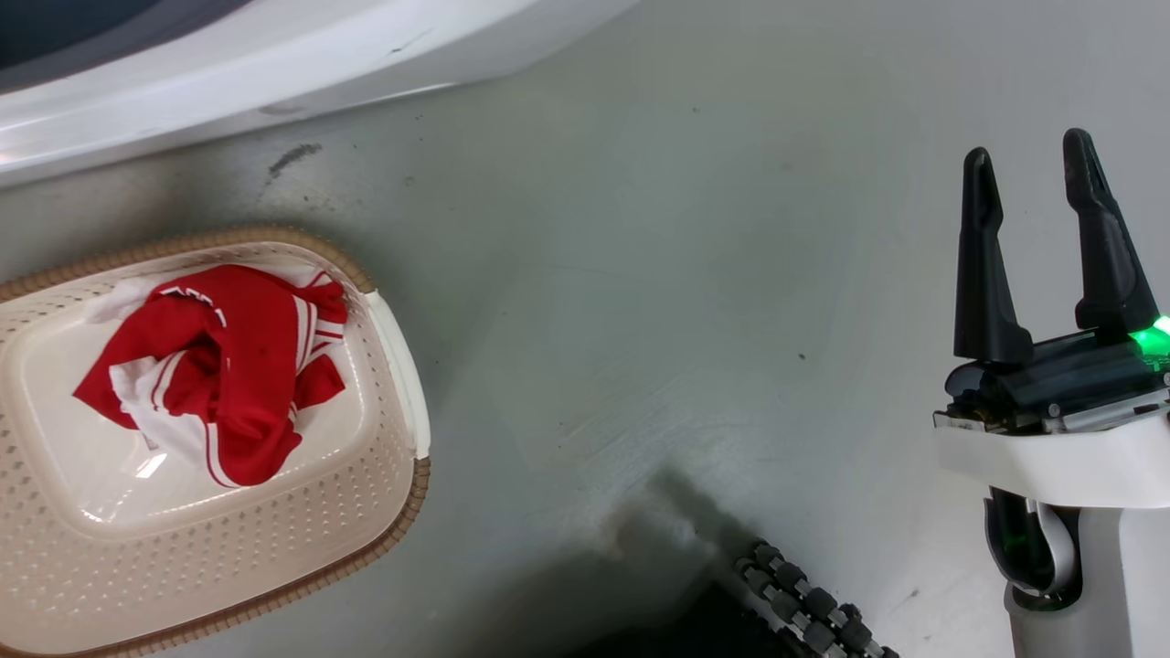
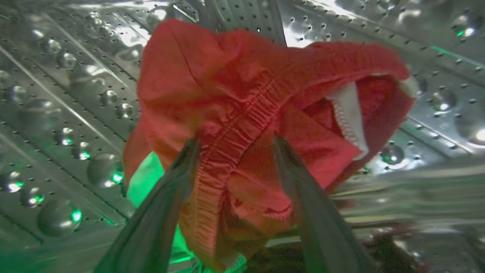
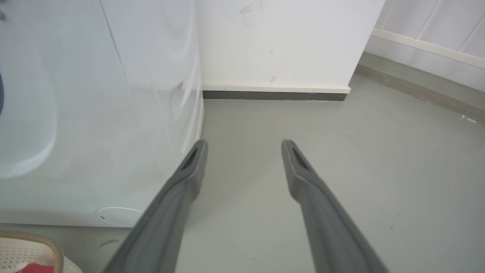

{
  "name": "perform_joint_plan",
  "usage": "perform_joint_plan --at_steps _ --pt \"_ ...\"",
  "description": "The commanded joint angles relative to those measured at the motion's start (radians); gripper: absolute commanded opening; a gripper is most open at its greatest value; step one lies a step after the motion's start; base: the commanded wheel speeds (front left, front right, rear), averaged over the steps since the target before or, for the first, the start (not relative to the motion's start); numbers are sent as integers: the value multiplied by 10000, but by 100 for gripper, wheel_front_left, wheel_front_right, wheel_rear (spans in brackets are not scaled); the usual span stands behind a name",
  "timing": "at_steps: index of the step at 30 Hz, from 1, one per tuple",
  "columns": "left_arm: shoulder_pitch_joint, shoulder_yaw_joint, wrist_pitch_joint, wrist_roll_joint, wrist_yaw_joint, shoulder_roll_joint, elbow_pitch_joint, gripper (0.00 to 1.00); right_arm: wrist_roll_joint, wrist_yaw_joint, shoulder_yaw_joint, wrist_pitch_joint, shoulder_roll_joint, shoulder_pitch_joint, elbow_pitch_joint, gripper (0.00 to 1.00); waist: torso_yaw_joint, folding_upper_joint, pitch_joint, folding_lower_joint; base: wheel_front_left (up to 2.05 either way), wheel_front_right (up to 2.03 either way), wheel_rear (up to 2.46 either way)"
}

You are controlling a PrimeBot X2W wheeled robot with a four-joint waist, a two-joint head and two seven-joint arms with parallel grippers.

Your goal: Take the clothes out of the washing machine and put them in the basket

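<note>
1. Judged mid-task: another pick from the washing machine (image 1: 274, 73), with clothes (image 1: 219, 366) already heaped in the basket (image 1: 274, 567), toward its far rim.
2. Reached into the drum (image 2: 57, 113) with the left gripper (image 2: 235, 141), spread wide astride a bunched red garment (image 2: 227, 68), not yet clamped on it.
3. Needed next, probably: closing on the fabric, then drawing clear of the drum.
4. Held the right gripper (image 1: 1037, 183) nearly level, wide and empty, over the floor (image 1: 640, 274).

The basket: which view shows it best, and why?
The head view: nearly the whole basket, with clothes inside. The right wrist view catches a corner of its rim; the left wrist view looks into the drum.
</note>
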Motion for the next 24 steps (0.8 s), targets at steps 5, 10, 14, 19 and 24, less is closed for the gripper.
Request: perform_joint_plan --at_steps 5,10,14,19,24 --pt "-243 -236 269 123 32 56 134 100 89 -7 55 -24 19 -93 -100 100 -104 0 169 -2 0 0 0" --pt "-138 -317 348 45 103 31 268 100 119 -7 30 -24 20 -116 -83 100 -118 0 223 -2 0 0 0" --pt "-89 -382 365 14 122 59 339 44 132 -7 -9 -24 20 -170 -81 100 -104 0 269 -2 0 0 0" --pt "-72 -462 84 -54 114 110 295 0 141 -7 -6 -24 20 -191 -65 100 -75 0 291 -2 0 0 0" --pt "-34 -482 -429 -167 97 100 180 0 50 -7 -61 -24 20 -196 -5 100 20 0 126 -2 0 0 0"
